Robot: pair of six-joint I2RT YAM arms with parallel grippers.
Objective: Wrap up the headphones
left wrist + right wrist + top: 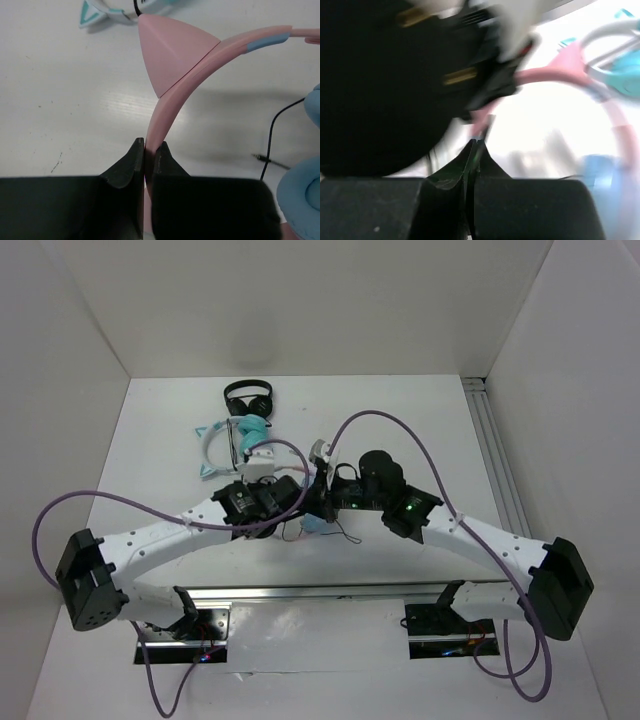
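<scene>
1 left claw (145, 148) — on pink headphones (170, 100)

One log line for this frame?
left gripper: fingers shut on headphones headband | right gripper: fingers shut, blurred, contents unclear | cable: loose, plug on table | wrap: not done

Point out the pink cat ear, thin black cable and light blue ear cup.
pink cat ear (172, 50): left wrist view, its flat face.
thin black cable (270, 135): left wrist view, upright stretch.
light blue ear cup (300, 200): left wrist view, cushion.
</scene>
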